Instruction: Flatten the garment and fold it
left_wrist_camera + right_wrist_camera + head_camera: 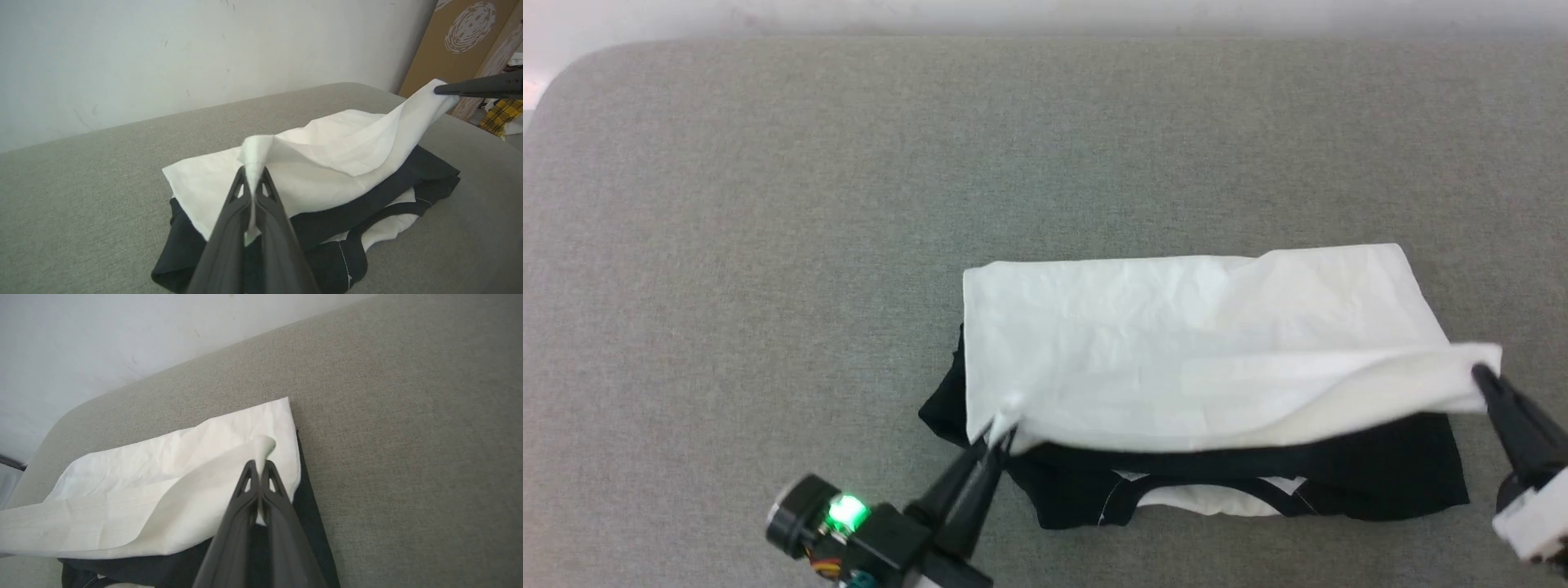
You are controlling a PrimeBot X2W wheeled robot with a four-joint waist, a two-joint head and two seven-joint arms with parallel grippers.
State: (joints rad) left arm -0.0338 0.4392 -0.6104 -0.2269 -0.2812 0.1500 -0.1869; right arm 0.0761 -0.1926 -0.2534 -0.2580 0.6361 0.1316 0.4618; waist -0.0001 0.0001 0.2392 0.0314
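The garment [1176,343] lies partly folded on the grey surface, its white body doubled over the black sleeves [1380,474] and the black collar trim [1217,482] at the near edge. My left gripper [1002,431] is shut on the near left corner of the white layer, lifted slightly. My right gripper [1480,374] is shut on the near right corner, held higher, so the white edge sags between them. In the left wrist view the left gripper [253,173] pinches white cloth [327,163], and the right gripper [439,90] shows at the upper right. In the right wrist view the right gripper [260,465] clamps the white corner [265,443].
The grey padded surface [768,204] stretches wide to the left and behind the garment. A pale wall [163,53] rises at its far edge. Brown cardboard boxes [453,41] and a yellow checked cloth [500,116] stand beyond the right end.
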